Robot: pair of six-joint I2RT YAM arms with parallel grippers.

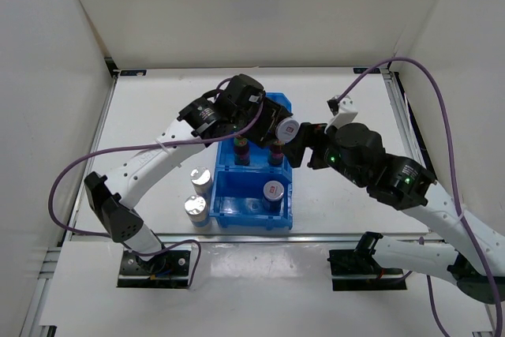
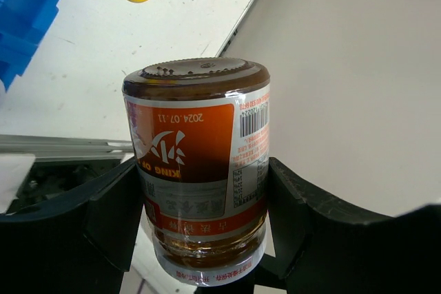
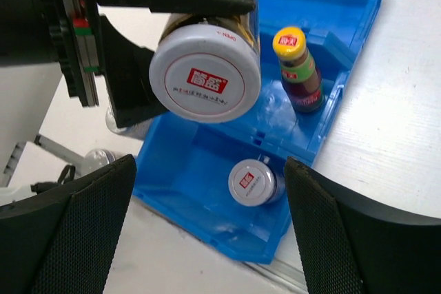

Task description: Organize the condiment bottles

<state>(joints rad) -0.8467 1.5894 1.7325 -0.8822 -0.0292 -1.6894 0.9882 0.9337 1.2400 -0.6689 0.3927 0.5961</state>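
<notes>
A white table (image 1: 347, 195) sits inside white walls (image 1: 260, 13), with a blue bin (image 1: 237, 195) in the middle. The left gripper (image 2: 200, 239) pinches a fat jar (image 2: 200, 156) on its side, up over the bin. The right gripper (image 3: 207, 239) is spread wide, facing the jar's red-marked cap, not touching it.

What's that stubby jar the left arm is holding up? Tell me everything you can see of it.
The jar is short and round, seemingly glass, with brown contents and an orange-and-white label bearing a barcode. Its flat pale cap carries a red mark. The left gripper clamps its sides between black fingers, holding it tipped sideways in the air above the blue bin.
</notes>
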